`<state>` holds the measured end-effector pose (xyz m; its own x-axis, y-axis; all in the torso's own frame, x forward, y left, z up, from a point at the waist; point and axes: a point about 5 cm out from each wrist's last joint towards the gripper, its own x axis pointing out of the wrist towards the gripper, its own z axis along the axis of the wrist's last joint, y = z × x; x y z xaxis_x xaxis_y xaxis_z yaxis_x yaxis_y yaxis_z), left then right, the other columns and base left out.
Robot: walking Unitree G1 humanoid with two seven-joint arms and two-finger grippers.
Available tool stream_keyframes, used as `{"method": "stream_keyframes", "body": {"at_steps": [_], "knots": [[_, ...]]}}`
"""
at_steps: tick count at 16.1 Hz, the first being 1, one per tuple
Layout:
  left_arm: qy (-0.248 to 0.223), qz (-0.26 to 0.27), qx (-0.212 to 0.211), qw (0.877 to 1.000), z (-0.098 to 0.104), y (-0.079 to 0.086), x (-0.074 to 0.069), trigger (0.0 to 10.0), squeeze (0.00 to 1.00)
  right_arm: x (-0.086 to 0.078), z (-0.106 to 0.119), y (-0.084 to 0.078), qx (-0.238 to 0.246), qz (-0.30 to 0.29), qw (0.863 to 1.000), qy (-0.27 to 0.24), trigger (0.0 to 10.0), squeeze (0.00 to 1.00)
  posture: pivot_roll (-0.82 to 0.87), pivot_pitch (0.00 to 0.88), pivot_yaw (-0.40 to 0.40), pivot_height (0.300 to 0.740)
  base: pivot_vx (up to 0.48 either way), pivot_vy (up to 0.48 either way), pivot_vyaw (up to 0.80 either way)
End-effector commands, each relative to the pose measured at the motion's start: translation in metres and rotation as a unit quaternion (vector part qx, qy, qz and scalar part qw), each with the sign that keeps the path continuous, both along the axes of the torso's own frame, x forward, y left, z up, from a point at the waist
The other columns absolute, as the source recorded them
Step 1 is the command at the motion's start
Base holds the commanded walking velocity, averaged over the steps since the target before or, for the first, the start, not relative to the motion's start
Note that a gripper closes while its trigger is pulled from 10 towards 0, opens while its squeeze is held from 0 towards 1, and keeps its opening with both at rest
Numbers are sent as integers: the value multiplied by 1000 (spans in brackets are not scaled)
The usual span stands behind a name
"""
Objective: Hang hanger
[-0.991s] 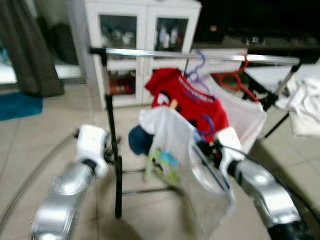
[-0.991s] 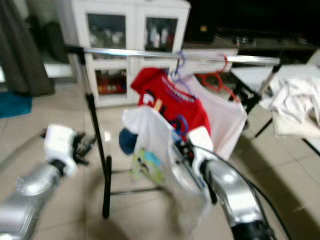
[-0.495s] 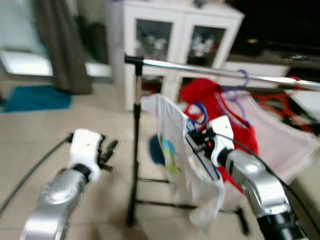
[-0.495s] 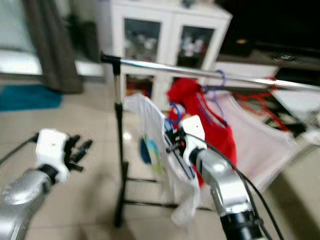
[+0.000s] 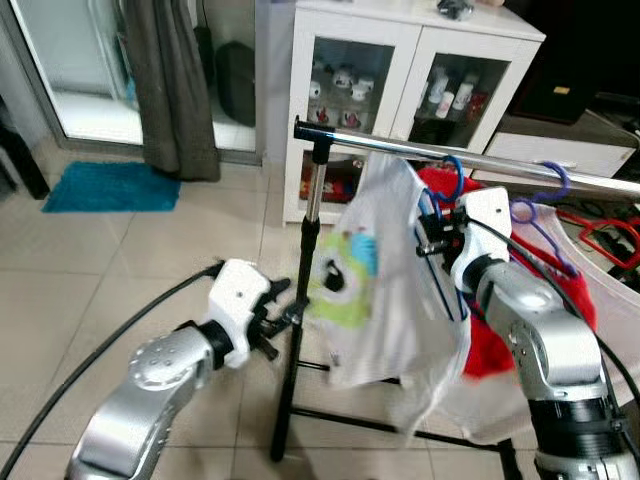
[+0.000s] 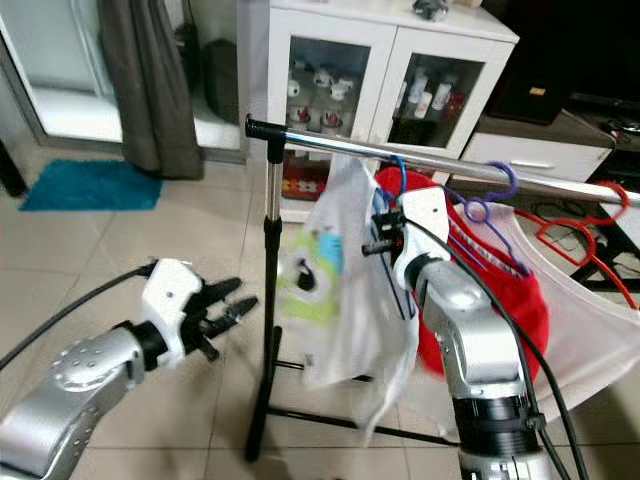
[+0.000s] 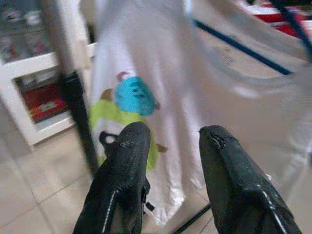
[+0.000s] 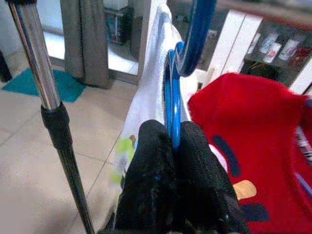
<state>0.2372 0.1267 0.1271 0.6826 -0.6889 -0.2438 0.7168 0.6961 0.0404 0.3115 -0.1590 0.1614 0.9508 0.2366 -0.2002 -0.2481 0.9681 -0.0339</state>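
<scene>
Right end effector (image 8: 168, 146) clamped tight on blue hanger (image 8: 171, 105), fingers pinched on the wire just below its hook, up near the chrome rail (image 6: 440, 160) of the clothes rack. Hanger carries a white T-shirt w/ green and blue cartoon print (image 5: 375, 275), draped off to the left of the right arm; hook (image 5: 452, 165) looks at or just over the rail, close to the rail's left end by the upright post (image 5: 305, 300), but can't tell if it's seated. Left end effector (image 7: 170, 146) spread wide, holding nothing, low beside the post, pointing at the shirt's print. Red garment (image 6: 490, 300) on a purple hanger (image 6: 495, 185) next along the rail, touching or just beside the white shirt; red hanger (image 6: 590, 230) farther right. White glass-door cabinet (image 6: 380, 90) behind, tiled floor (image 5: 120, 260), teal mat (image 5: 95, 185). Handling, as a guess: hanger light and stiff, thin wire prob. slick and apt to twist in a pinch; shirt soft, floppy, swings and shifts the balance. Best hold near the hook's neck, as now, so hook stays steerable; shirt hem could snag on the post.
</scene>
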Motion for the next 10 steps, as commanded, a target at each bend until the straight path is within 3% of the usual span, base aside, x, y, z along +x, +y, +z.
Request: {"method": "stream_keyframes", "body": {"at_steps": [1, 3, 6, 7, 9, 10], "knots": [[-4, -23, 2, 1000, 2, -6, 3, 10000, 0, 7, 9, -3, 5, -9, 1000, -6, 10000, 0, 32, 0, -70, 740, 0, 0, 0], [-7, -39, 13, 999, 5, -5, 7, 10000, 0, 25, 2, 13, 5, 20, 998, 56, 10000, 0, 25, 0, -75, 740, 0, 0, 0], [5, -60, 11, 998, 9, -2, 4, 10000, 0, 61, 14, 44, 4, 76, 994, 75, 10000, 0, 39, 0, -108, 740, 0, 0, 0], [5, -53, 12, 999, 9, 2, 4, 10000, 0, 71, 19, 50, 12, 71, 995, 74, 10000, 0, 39, 0, -108, 740, 0, 0, 0], [7, -34, 17, 999, 9, 9, 0, 10000, 0, 82, 23, 62, 27, 71, 994, 79, 10000, 0, 70, 0, -141, 740, 0, 0, 0], [16, -32, 21, 999, 8, 13, -3, 10000, 0, 85, 16, 70, 37, 77, 990, 111, 10000, 0, 79, 0, -146, 740, 0, 0, 0]]}}
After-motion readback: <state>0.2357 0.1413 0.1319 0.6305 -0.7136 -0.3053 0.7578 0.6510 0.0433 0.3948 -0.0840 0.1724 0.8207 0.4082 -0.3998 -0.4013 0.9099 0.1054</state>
